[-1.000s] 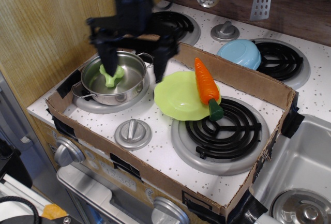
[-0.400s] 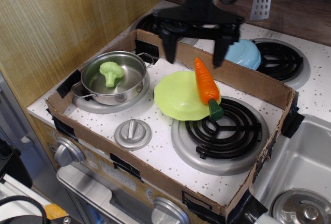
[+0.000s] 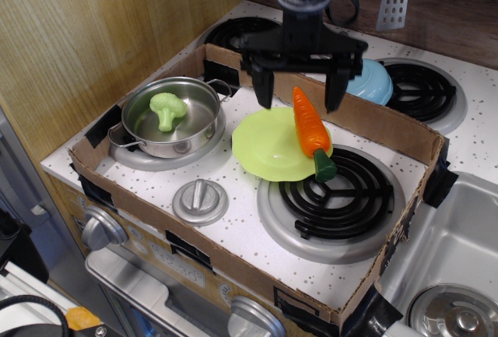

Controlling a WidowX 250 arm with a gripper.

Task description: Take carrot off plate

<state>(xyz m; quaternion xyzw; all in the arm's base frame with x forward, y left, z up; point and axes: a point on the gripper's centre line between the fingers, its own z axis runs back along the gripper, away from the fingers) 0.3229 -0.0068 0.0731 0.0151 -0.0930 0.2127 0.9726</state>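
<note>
The orange toy carrot (image 3: 309, 127) lies across the right side of the lime-green plate (image 3: 268, 146), its tip toward the back and its dark green stub hanging over the plate's front right rim. My gripper (image 3: 299, 97) is open, its two black fingers spread wide on either side of the carrot's tip, just above the plate's back edge. It holds nothing.
A steel pot (image 3: 173, 117) with a light-green broccoli (image 3: 166, 109) stands to the left. A light blue bowl (image 3: 366, 82) sits behind the cardboard wall (image 3: 373, 123). A black coil burner (image 3: 336, 191) lies right of the plate. A knob (image 3: 200, 199) is in front.
My gripper has swung from over the pot to the right and has come down lower over the carrot's tip. It stays open. The carrot and plate have not moved.
</note>
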